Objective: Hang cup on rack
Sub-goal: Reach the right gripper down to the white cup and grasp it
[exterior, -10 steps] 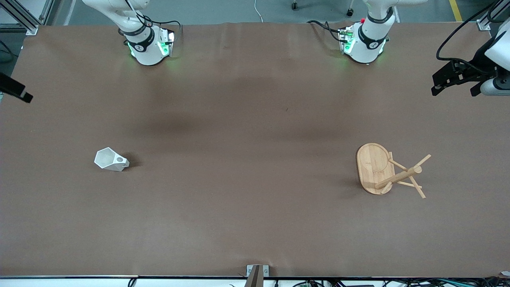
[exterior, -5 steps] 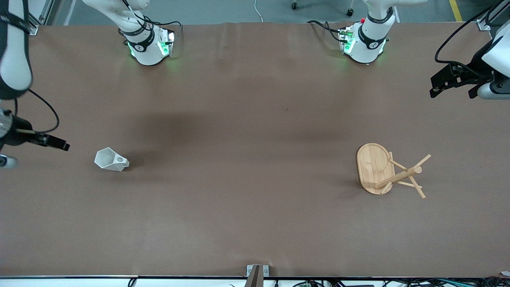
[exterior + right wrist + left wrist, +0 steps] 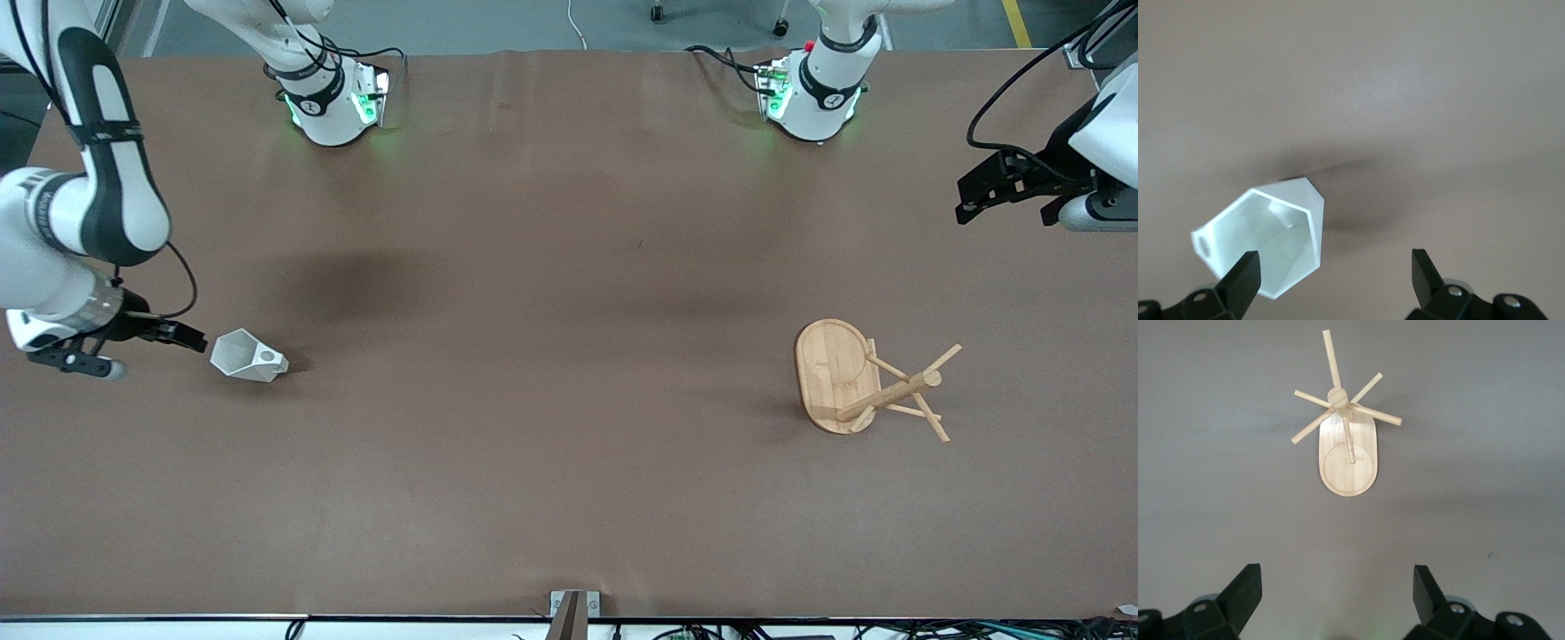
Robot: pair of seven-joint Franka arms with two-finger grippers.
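A brown table (image 3: 569, 311) fills nearly the whole front view, its covering faintly creased and marked with soft dark shadows. A small metal bracket (image 3: 574, 604) sits at its nearest edge (midway along), and cables (image 3: 800, 629) trail just past that edge.

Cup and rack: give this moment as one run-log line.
cup: upright, free | rack: standing upright | right tool: open, beside cup | left tool: open, over table edge, waiting

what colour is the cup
White, plain, no pattern. The cup shows best in the right wrist view.
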